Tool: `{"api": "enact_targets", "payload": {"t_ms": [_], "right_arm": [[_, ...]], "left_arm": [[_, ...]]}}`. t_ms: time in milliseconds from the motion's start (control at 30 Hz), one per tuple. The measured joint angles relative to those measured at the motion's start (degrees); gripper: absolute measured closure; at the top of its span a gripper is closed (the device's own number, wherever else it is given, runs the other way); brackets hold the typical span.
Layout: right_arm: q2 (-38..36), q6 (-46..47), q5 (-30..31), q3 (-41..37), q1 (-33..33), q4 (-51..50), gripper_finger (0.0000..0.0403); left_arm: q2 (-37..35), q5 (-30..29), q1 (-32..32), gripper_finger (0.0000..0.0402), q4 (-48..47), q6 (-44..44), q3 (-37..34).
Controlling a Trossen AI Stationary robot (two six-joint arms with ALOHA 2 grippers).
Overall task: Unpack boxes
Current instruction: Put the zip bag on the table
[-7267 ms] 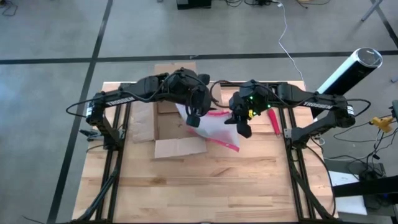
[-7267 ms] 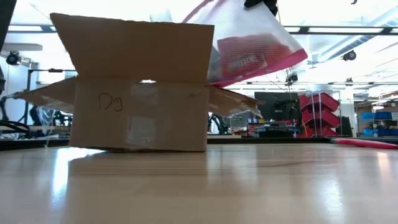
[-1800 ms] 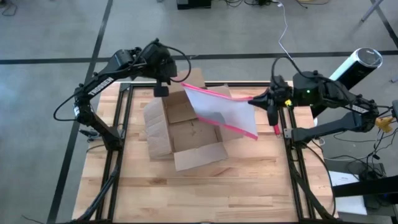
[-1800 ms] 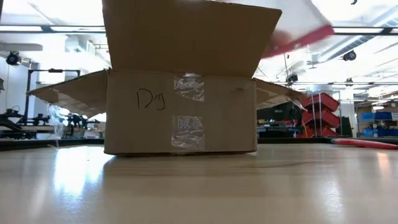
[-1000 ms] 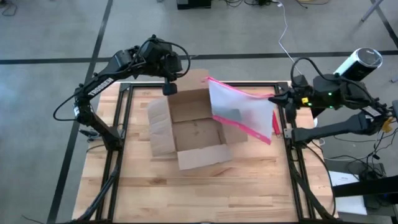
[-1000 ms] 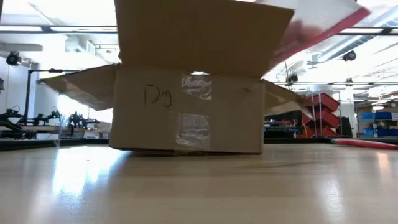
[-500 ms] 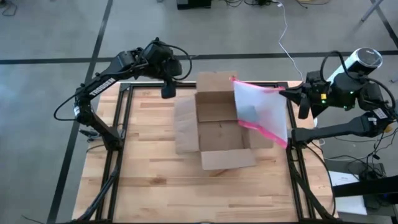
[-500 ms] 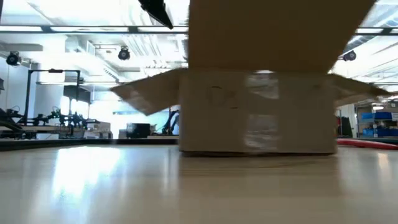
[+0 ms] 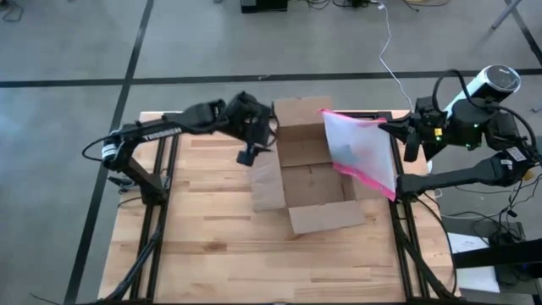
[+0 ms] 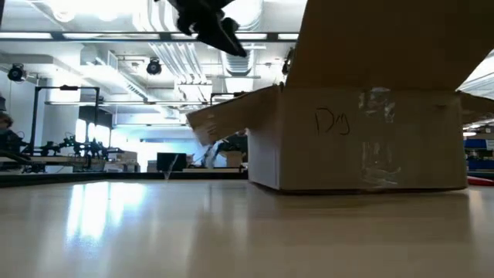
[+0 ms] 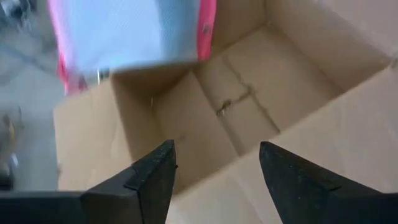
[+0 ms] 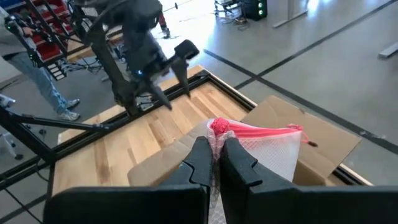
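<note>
The brown cardboard box [image 9: 313,182] stands open on the wooden table, right of centre, its flaps spread; in the low view the box [image 10: 370,135] shows "Dg" writing and clear tape. A translucent pink-edged pouch [image 9: 364,148] hangs over the box's right side, and my right gripper [image 9: 406,140] is shut on it at the table's right edge. My left gripper [image 9: 248,155] hovers open beside the box's left flap [image 9: 267,182]. In its wrist view the open fingers [image 11: 155,171] stand above the box's bare inside [image 11: 230,106]. My right gripper pinches the pouch's pink-edged corner [image 12: 219,127] between its two fingers, coming roughly level from the table's right side. The pouch hangs from that corner, spread slanting above the box's right flap. Whether its lower edge [image 9: 385,188] touches the box, I cannot tell.
Bare wooden tabletop [image 9: 254,254] lies near and left of the box. A white cylinder [image 9: 487,89] stands off the table at the right. A person [image 12: 37,68] stands beyond the table in the right wrist view. Black frame rails [image 9: 165,195] run along both sides.
My right gripper has drawn back toward the table's right edge with the pouch. The box has slid along the table to the right. My left gripper has gone from above the box to beside its left flap.
</note>
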Motion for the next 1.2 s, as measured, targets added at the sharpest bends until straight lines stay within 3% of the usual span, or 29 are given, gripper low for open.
{"api": "enact_targets", "payload": {"t_ms": [133,400,667,1200], "right_arm": [[0.3,0.6,0.0,0.0,0.0,0.1,0.0403],[1.7,1.5,-0.2,0.0,0.0,3.1,0.0403],[6.1,0.8,-3.4,0.0,0.0,7.7,0.0403],[17.8,1.5,-8.1,-0.1,0.0,17.7,0.0403]], "left_arm": [[0.0,1.7,-2.1,0.0186,7.8,1.6,-4.8],[0.3,2.6,-2.5,0.0181,10.9,2.1,-11.9],[0.9,4.3,-2.6,0.0193,19.7,1.5,-17.8],[3.1,9.0,-2.8,0.0200,27.2,-1.8,-22.2]]}}
